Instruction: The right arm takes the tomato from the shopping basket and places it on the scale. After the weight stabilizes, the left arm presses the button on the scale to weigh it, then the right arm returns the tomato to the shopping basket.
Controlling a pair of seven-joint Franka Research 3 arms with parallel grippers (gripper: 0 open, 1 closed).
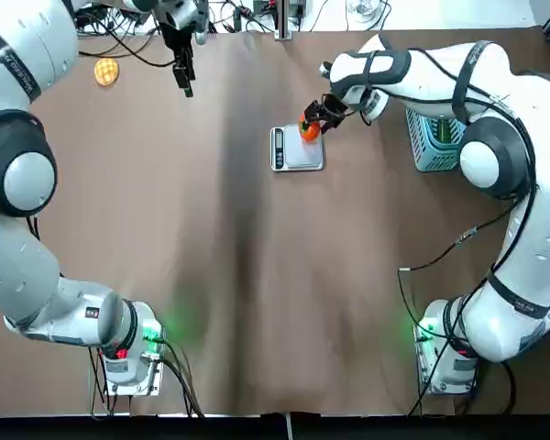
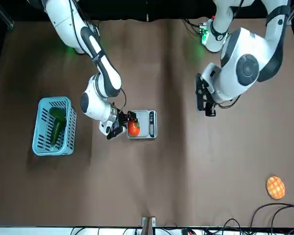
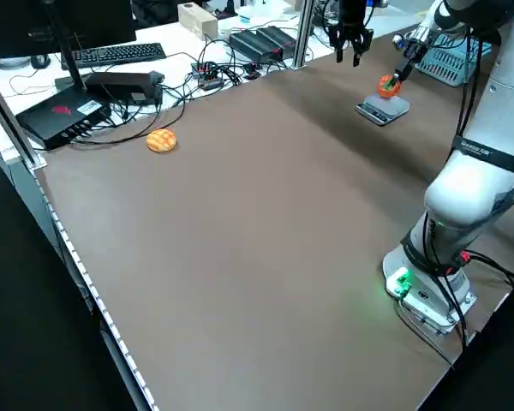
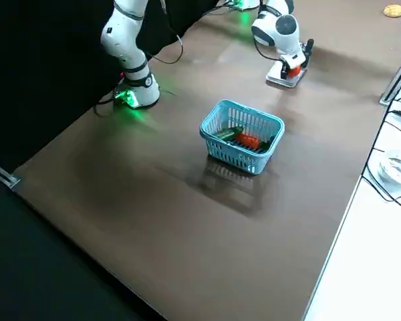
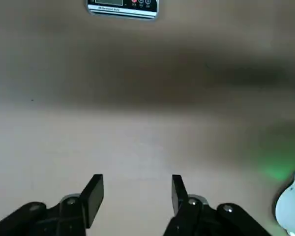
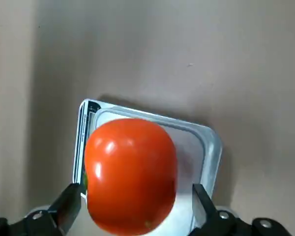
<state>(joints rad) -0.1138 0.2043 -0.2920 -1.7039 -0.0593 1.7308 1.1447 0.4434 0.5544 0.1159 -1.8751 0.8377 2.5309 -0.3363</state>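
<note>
Right end effector (image 6: 137, 199) at scale (image 6: 191, 162): fingers wide apart, tomato (image 6: 130, 172) between, unclamped. Left end effector (image 5: 137, 199) over worktop (image 5: 132, 128), fingers apart.

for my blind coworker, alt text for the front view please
A white jointed robot right arm holds its black gripper around a round red tomato at a flat silver scale; a light-blue lattice basket holds a long green vegetable.
</note>
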